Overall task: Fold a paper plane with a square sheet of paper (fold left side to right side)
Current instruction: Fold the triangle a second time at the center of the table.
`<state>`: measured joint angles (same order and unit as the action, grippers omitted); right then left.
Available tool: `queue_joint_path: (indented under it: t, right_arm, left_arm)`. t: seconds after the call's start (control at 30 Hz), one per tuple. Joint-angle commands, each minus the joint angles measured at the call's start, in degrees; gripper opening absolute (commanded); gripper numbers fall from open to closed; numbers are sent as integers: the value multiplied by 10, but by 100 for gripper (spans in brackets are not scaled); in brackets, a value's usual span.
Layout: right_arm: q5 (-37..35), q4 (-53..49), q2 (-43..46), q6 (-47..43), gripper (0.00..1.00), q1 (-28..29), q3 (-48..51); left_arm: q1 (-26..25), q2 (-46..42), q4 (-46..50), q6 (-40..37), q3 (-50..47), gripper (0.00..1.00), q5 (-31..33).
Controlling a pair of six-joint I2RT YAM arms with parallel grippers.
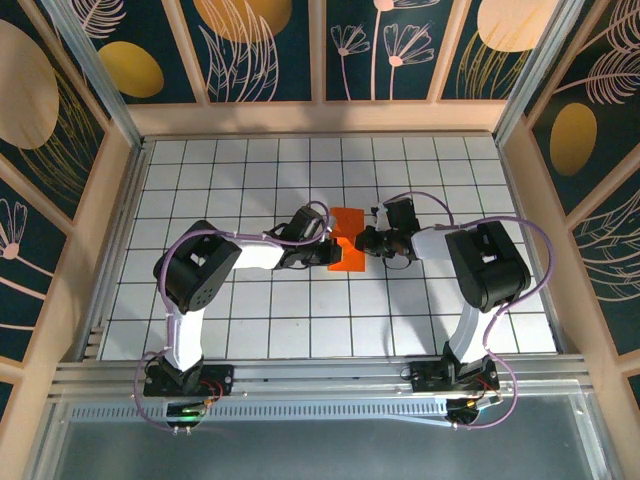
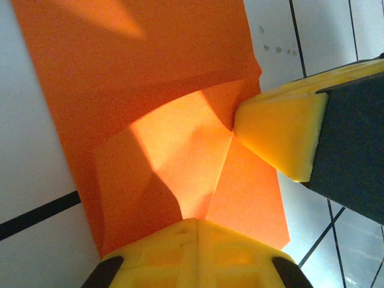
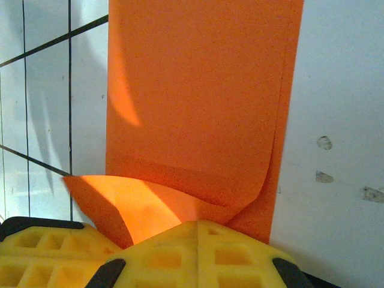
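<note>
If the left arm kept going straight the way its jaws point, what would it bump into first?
The orange paper: the left arm's jaws are pinching a raised flap of it. Just beyond, probably the right arm's yellow fingers, which face it closely, though depth is hard to judge.

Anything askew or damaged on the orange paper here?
The square sheet of paper is not lying flat. Where the shut left gripper and right gripper meet it, a flap lifts off the table and buckles into a tent with a slanted ridge, its edge curling. No tear shows.
</note>
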<state>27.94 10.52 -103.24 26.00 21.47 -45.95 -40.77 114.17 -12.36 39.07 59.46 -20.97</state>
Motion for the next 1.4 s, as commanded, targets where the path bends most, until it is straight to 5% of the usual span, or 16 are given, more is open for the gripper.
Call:
queue_joint_path:
  t: [0.0, 0.53, 1.37]
  right_arm:
    - [-3, -25, -6, -2, 0, 7, 11]
    - [11, -24, 37, 1, 0, 14, -17]
    - [-18, 0, -27, 7, 0, 18, -22]
  left_arm:
    - [3, 11, 19, -14, 12, 0, 14]
    - [4, 26, 25, -18, -5, 0, 24]
    - [1, 47, 122, -20, 25, 0, 77]
